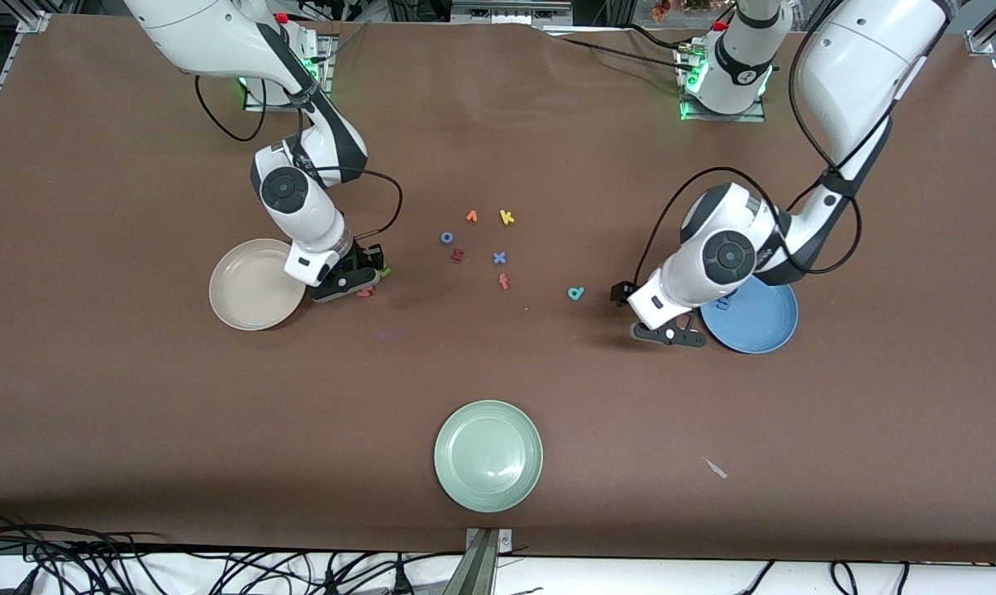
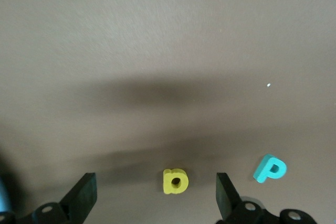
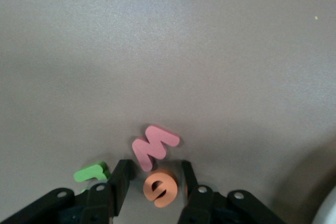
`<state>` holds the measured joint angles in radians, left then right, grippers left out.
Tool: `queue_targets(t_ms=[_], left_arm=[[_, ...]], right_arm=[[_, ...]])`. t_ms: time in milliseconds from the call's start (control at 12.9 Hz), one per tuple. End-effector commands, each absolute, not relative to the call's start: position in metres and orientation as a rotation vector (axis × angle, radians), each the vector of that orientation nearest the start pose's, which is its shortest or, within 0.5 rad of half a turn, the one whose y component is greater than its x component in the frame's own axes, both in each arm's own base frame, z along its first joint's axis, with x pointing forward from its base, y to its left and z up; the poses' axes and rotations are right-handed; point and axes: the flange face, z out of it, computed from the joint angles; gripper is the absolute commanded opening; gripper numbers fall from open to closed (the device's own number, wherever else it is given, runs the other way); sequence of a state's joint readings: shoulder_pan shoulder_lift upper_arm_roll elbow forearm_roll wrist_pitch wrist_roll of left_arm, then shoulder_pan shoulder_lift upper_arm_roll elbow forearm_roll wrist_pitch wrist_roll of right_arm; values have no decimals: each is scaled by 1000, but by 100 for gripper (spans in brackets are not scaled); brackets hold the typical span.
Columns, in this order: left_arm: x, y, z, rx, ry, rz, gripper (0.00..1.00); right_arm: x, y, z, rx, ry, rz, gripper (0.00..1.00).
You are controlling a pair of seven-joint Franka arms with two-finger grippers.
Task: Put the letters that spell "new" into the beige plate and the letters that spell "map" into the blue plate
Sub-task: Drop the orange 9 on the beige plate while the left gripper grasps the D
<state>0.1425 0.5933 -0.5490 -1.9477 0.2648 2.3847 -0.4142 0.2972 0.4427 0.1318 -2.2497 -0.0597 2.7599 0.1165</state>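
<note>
Our right gripper [image 3: 156, 182], half closed around the orange e [image 3: 160, 187] beside the beige plate [image 1: 254, 285], may catch the touching salmon w [image 3: 154, 147]. Our left gripper [image 2: 155, 195] moves wide open above the yellow a [image 2: 175, 181] near the blue plate [image 1: 758, 322], holding nothing.

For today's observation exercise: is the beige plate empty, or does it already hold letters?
Empty. The beige plate shows a bare bowl; the orange e lies on the table between the right hand's fingers.
</note>
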Motion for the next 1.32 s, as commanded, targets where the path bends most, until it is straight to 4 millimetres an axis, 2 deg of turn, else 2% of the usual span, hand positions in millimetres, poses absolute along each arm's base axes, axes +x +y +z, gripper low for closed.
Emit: queue_targets(t_ms=[0, 78, 155, 465, 620, 775, 852, 1008, 1162, 1240], left_arm=[[549, -238, 199, -3179, 192, 82, 98], [543, -249, 194, -3163, 190, 79, 94], [540, -255, 191, -3152, 185, 75, 92], [536, -261, 179, -3143, 206, 91, 72], [537, -262, 178, -3143, 207, 88, 68], [537, -261, 177, -3142, 207, 92, 62], [537, -261, 176, -3133, 223, 82, 57], [536, -261, 172, -3127, 237, 85, 42], [535, -261, 170, -3125, 229, 89, 40], [534, -261, 169, -3126, 225, 93, 36]], right_arm=[[489, 234, 167, -3039, -539, -96, 43], [489, 233, 167, -3040, -537, -93, 43], [488, 232, 166, -3040, -541, -91, 38], [485, 230, 164, -3044, -548, -82, 28], [488, 228, 171, -3045, -564, -90, 27], [497, 220, 191, -3059, -565, -95, 27], [503, 215, 202, -3067, -589, -87, 27], [516, 189, 217, -3083, -650, -59, 27], [527, 156, 227, -3088, -729, -53, 27], [533, 143, 233, -3084, -781, -44, 27]])
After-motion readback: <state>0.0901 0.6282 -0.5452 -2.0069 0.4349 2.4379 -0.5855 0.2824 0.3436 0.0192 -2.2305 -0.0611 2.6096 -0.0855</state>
